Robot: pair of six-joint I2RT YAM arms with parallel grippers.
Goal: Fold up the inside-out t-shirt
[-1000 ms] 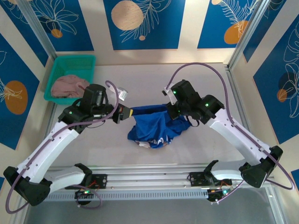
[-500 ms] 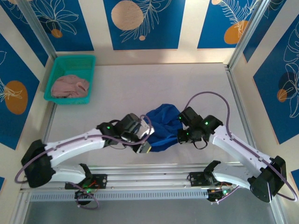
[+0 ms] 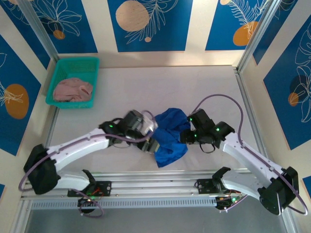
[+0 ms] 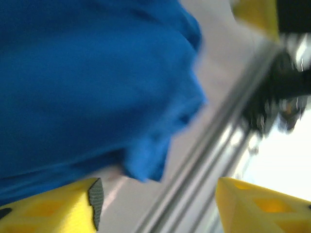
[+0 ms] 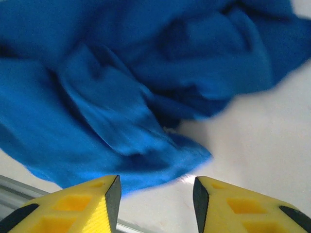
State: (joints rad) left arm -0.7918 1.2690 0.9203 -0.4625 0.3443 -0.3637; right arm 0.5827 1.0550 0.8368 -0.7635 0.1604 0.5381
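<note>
Royal-blue t-shirt [image 5: 121, 87] lies bunched on the bench [image 5: 252, 145], just beyond the left fingers [image 4: 48, 208] and right fingers [image 5: 73, 204], both pairs apart.

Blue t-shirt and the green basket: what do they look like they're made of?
Blue t-shirt: soft matte fabric, likely cotton knit. It slumps in loose folds and creases with no shine. Green basket: probably rigid moulded plastic, going by its straight walls, even colour and the way it holds its boxy shape.

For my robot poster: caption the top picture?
The left gripper and right gripper flank a crumpled blue t-shirt on the table.
</note>
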